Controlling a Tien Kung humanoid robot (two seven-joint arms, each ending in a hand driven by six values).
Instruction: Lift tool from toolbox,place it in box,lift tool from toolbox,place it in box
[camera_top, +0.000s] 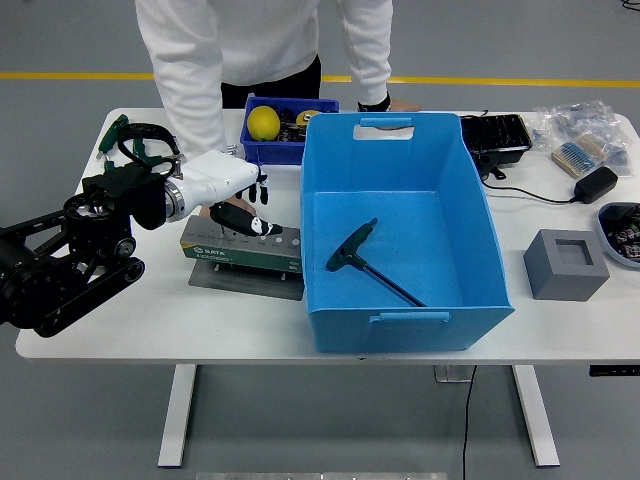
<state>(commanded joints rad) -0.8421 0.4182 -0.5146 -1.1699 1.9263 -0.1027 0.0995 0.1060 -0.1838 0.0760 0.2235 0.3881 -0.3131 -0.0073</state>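
Observation:
The grey and green toolbox (247, 251) lies on a grey mat left of the big blue box (480, 230). One dark green T-handle tool (362, 261) lies on the blue box's floor. My left hand (238, 196), white with dark fingertips, hovers over the toolbox's left end, fingers relaxed and spread, holding nothing I can see. It hides the tool standing in the toolbox there. A person's hand (211, 212) rests at the toolbox just behind my hand, mostly hidden. My right arm is out of view.
Green T-handle tools (118, 137) lie at the back left. A small blue bin (290, 149) with a yellow ball (262, 122) stands behind the toolbox. The person's other hand (398, 104) rests behind the blue box. A black tray (495, 137), charger (598, 183) and grey block (565, 264) lie right.

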